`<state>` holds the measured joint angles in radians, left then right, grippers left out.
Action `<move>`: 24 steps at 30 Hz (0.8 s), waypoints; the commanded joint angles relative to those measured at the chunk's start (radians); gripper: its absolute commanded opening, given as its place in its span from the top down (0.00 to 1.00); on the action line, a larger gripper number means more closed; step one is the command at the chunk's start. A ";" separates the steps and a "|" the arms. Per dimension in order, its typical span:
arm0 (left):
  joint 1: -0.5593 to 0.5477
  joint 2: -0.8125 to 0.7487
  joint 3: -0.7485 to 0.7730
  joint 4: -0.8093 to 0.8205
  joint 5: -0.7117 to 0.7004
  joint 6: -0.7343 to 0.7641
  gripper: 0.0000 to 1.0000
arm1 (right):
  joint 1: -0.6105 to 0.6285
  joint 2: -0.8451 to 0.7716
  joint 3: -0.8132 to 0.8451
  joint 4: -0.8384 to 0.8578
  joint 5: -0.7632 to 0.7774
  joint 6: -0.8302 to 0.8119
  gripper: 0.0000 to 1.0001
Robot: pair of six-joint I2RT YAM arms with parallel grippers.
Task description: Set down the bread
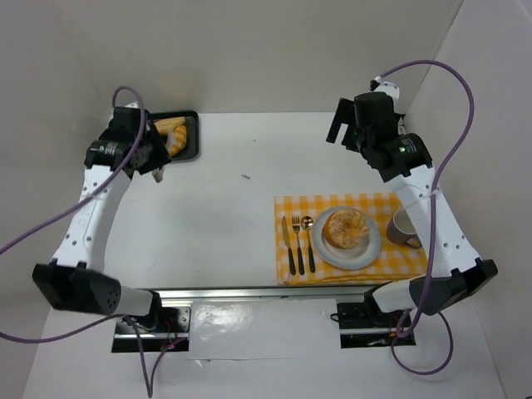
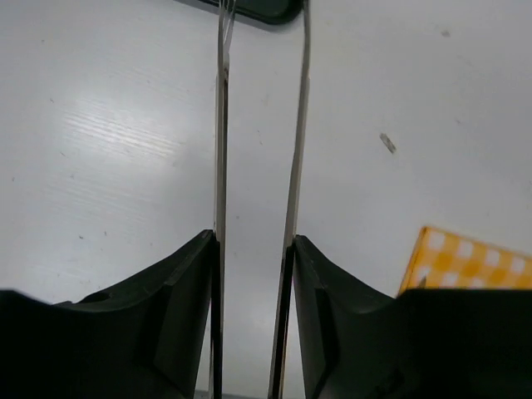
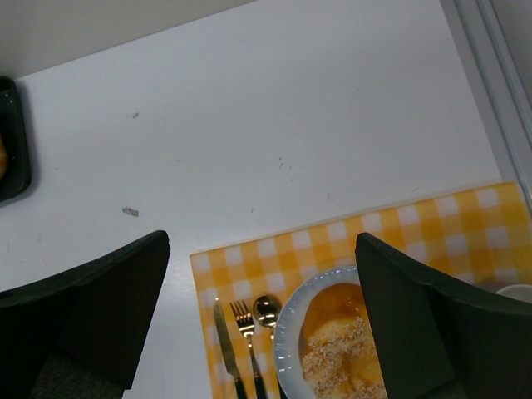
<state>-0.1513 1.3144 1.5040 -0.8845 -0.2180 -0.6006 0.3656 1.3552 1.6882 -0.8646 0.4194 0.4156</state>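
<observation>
Resting on a plate atop the checked cloth, near right on the worktop, is the bread. More bread fills the black tray at the far left. Above that tray hangs the left pincer, its long blades slightly apart and empty. Raised at the far right, the right pincer gapes wide.

Yellow-white checked placemat, golden bread, black tray.

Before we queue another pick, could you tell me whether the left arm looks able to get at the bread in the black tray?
Probably yes: the left tool hangs just beside the black tray, and nothing covers the bread.
</observation>
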 commanded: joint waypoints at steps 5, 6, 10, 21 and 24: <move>0.332 0.377 0.222 0.027 0.291 0.139 0.44 | -0.007 0.038 0.010 0.059 -0.027 -0.021 0.00; 0.347 0.408 0.238 0.027 0.292 0.139 0.46 | -0.007 0.048 0.010 0.059 -0.027 -0.021 0.00; 0.401 0.509 0.297 0.057 0.304 0.127 0.46 | -0.007 0.081 0.010 0.059 -0.027 -0.021 0.00; 0.441 0.649 0.450 0.081 0.284 0.105 0.47 | -0.007 0.168 0.040 0.071 -0.051 -0.021 0.00; 0.441 0.678 0.470 0.071 0.275 0.096 0.47 | -0.007 0.202 0.060 0.072 -0.060 -0.021 0.00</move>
<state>0.2848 1.9644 1.9327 -0.8234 0.0570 -0.5003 0.3656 1.5444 1.6917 -0.8459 0.3691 0.4026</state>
